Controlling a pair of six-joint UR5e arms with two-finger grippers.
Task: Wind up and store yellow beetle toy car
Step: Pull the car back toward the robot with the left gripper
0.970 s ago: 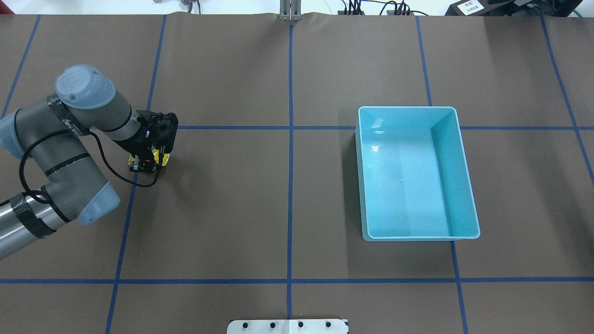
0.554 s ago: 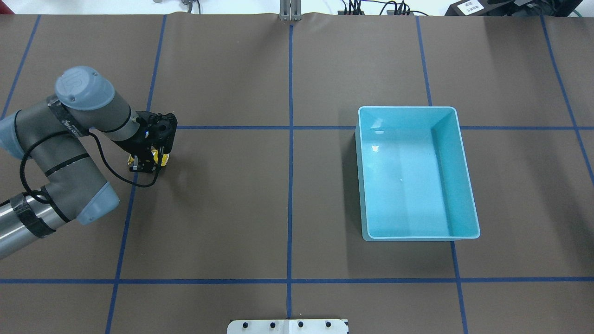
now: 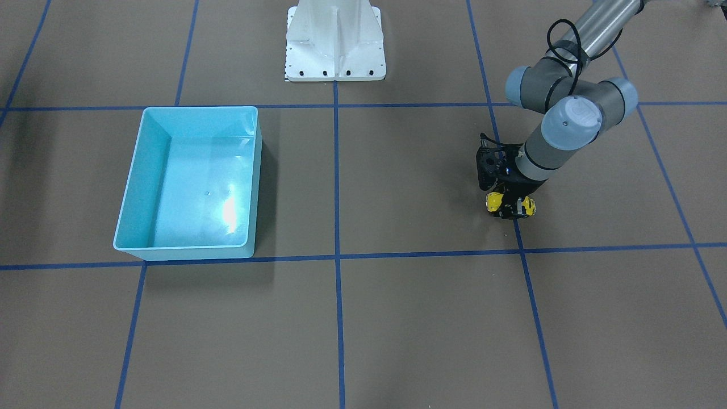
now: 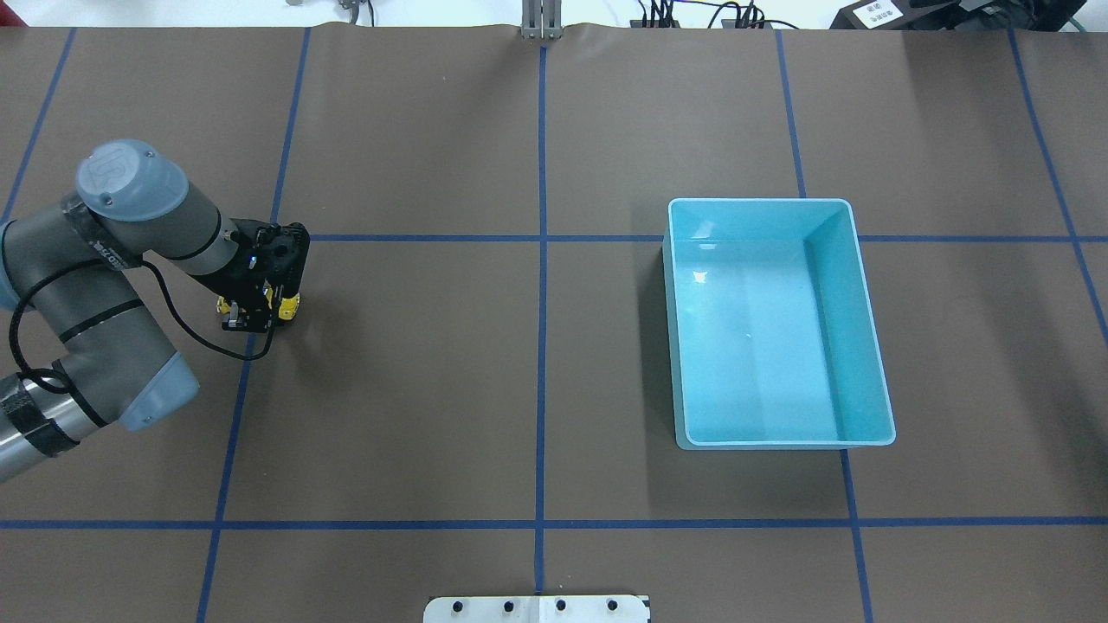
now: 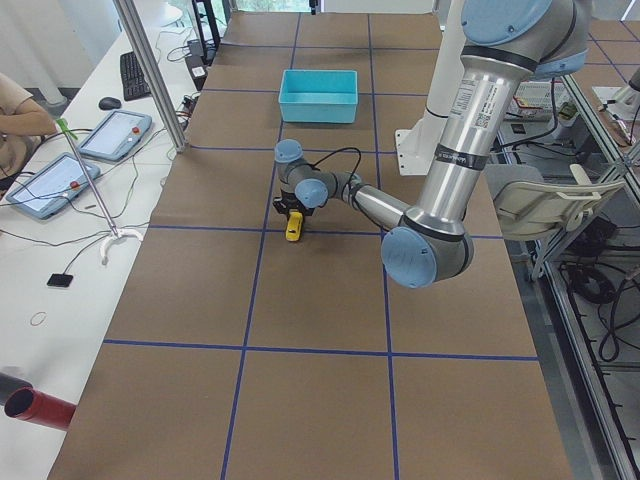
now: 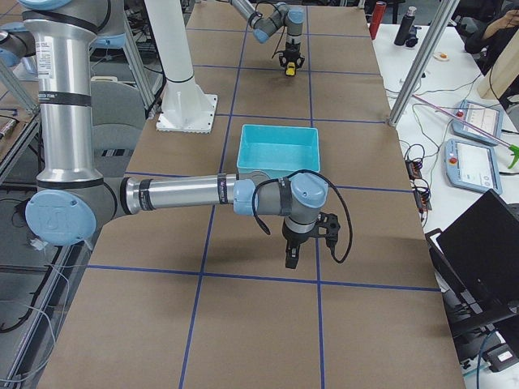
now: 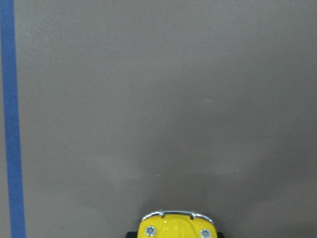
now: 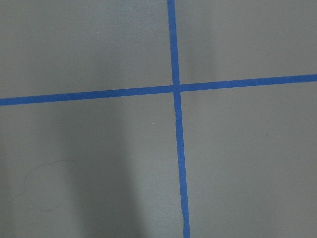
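Left gripper (image 4: 257, 313) pinches the yellow beetle toy car (image 3: 493, 201) low on the table (image 4: 433, 389), mid-left overhead, presumably to drag-wind it. Right gripper (image 6: 290, 258): open and empty, above the table.

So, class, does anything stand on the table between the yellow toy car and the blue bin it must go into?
Nothing visible does. The jaws of the left gripper hold the yellow toy car, and between it and the blue bin lies only bare brown table crossed by blue tape lines.
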